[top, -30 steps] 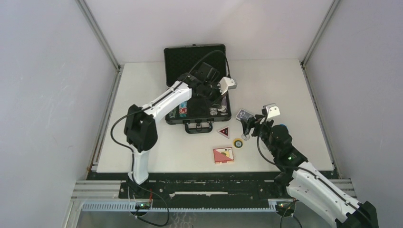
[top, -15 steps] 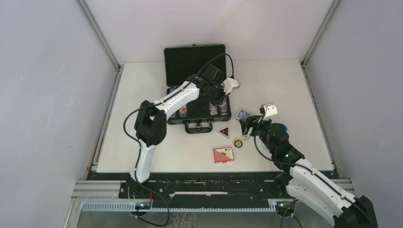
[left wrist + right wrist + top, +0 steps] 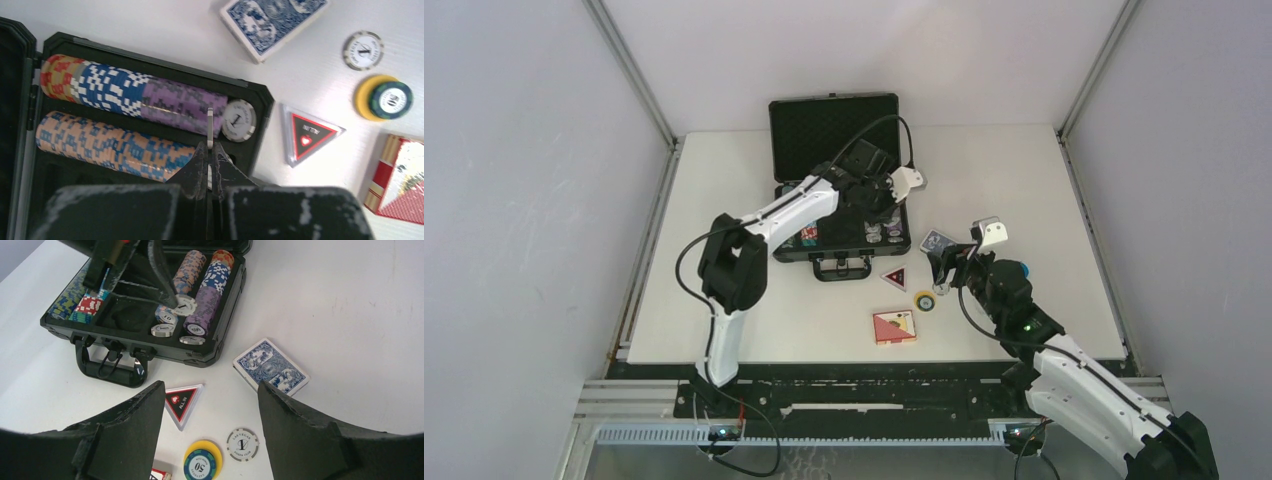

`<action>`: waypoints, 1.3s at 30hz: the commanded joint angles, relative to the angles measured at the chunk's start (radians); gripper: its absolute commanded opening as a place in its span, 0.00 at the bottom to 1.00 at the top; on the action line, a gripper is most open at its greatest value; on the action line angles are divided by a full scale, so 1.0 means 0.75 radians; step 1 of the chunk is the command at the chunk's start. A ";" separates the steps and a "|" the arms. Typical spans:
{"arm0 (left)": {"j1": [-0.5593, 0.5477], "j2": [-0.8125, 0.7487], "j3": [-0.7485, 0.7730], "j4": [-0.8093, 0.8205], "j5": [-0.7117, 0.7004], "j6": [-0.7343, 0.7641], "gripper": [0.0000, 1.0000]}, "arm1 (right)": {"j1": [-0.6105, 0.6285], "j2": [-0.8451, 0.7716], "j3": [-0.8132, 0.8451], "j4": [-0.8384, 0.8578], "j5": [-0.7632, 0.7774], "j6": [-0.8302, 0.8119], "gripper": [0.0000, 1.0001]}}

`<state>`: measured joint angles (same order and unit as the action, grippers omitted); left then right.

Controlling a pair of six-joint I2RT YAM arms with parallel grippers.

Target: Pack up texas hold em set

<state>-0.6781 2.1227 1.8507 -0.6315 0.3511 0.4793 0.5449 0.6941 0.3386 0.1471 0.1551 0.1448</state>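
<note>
Texas hold em set [image 3: 842,268]: we are finding its black hard briefcase [image 3: 809,125] lying open on the white table [image 3: 724,200]. We are logging the left gripper [image 3: 209,146] pinching a white poker chip [image 3: 209,122] over the multicoloured chip rows [image 3: 110,90], the right gripper [image 3: 210,387] hovering wide open near the blue card deck [image 3: 270,366].

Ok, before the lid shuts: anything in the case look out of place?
Yes. Two pale chips lie flat at the near end of the rows in the case, not on edge like the rest. The left end effector holds a third chip.
</note>
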 commanded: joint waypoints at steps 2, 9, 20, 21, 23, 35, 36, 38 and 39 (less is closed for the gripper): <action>-0.034 -0.230 -0.138 0.061 0.120 0.046 0.00 | -0.009 0.013 -0.006 0.074 -0.007 0.026 0.76; -0.072 -0.269 -0.238 0.073 0.150 0.049 0.00 | -0.010 0.056 -0.006 0.093 -0.020 0.038 0.76; -0.091 -0.172 -0.174 0.094 0.076 0.044 0.00 | -0.015 0.047 -0.009 0.085 -0.018 0.038 0.76; -0.092 -0.164 -0.169 0.093 0.068 0.053 0.00 | -0.016 0.049 -0.009 0.085 -0.017 0.038 0.76; -0.090 -0.149 -0.158 0.089 0.058 0.063 0.00 | -0.018 0.053 -0.009 0.087 -0.017 0.038 0.76; -0.087 -0.046 -0.070 0.075 -0.013 0.063 0.00 | -0.027 0.076 -0.008 0.098 -0.024 0.036 0.75; -0.086 -0.039 -0.061 0.074 -0.023 0.064 0.00 | -0.027 0.076 -0.008 0.099 -0.025 0.036 0.75; -0.081 -0.026 -0.044 0.065 -0.034 0.071 0.00 | -0.027 0.079 -0.009 0.101 -0.023 0.036 0.75; -0.080 -0.020 -0.037 0.059 -0.043 0.075 0.00 | -0.027 0.079 -0.009 0.101 -0.023 0.036 0.75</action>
<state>-0.7441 2.0953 1.7584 -0.5880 0.3481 0.5076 0.5304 0.7517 0.3382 0.1696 0.1463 0.1608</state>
